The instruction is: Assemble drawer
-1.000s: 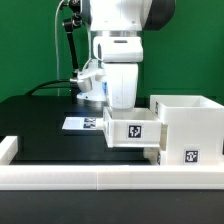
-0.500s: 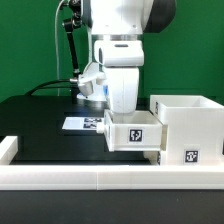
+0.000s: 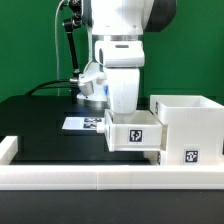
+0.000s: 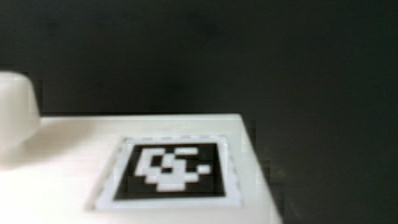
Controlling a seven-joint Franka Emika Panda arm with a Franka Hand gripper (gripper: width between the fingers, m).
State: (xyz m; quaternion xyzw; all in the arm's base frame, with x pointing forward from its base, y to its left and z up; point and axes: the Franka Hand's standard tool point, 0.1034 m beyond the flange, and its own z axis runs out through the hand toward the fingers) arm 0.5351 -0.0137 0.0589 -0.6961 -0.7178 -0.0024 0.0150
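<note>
1. Set against the earliest exterior picture, the white robot arm point(image 3: 120, 60) has moved down a little with the small white plastic open-topped tray point(image 3: 133, 130).
2. That tray is held just beside the tall white boxy plastic casing point(image 3: 188, 128) at the exterior view's right, on the black worktop point(image 3: 40, 125).
3. The jaws are nearly closed, most likely on the tray.
4. The slight move down suggests the tray's insertion is being set up, not finished.
5. The wrist view shows only a tagged white surface point(image 4: 169, 165).
</note>
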